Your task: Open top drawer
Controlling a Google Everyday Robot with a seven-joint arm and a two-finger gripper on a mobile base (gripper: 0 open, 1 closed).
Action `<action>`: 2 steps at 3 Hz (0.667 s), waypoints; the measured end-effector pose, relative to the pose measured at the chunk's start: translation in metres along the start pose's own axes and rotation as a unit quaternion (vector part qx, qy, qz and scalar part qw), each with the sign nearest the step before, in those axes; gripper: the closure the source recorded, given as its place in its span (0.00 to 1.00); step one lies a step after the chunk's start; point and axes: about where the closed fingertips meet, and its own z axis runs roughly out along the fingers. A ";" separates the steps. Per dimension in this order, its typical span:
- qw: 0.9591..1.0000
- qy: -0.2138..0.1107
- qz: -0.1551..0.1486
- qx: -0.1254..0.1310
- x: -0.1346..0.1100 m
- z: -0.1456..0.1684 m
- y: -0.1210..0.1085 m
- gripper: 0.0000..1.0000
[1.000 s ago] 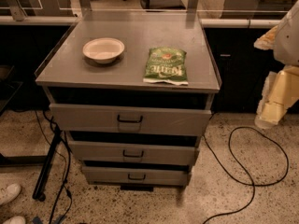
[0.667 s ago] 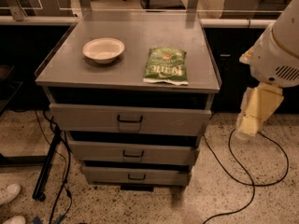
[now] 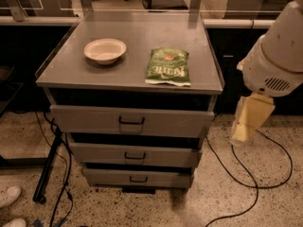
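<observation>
The top drawer (image 3: pixel 90 119) is the widest grey drawer front, just under the cabinet top, with a small black pull handle (image 3: pixel 131 122) at its centre. A dark gap shows above its front. Two narrower grey drawers (image 3: pixel 94 154) sit below it, each with a like handle. My gripper (image 3: pixel 245 129) hangs cream-coloured under the white arm (image 3: pixel 279 51), to the right of the cabinet at the height of the top drawer. It is well clear of the handle and touches nothing.
On the cabinet top (image 3: pixel 137 37) lie a white bowl (image 3: pixel 105 50) and a green chip bag (image 3: pixel 168 66). Black cables (image 3: pixel 246 174) run over the speckled floor at right and left. A dark stand leg (image 3: pixel 47 169) leans at left. A white shoe (image 3: pixel 9 196) shows at bottom left.
The arm and gripper have swung in from the right edge, leftward toward the cabinet's right side. The drawers, bowl and bag have not moved.
</observation>
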 end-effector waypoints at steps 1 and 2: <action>1.000 0.030 0.008 0.005 -0.012 0.064 -0.007 0.00; 0.999 0.031 0.008 0.005 -0.012 0.065 -0.008 0.00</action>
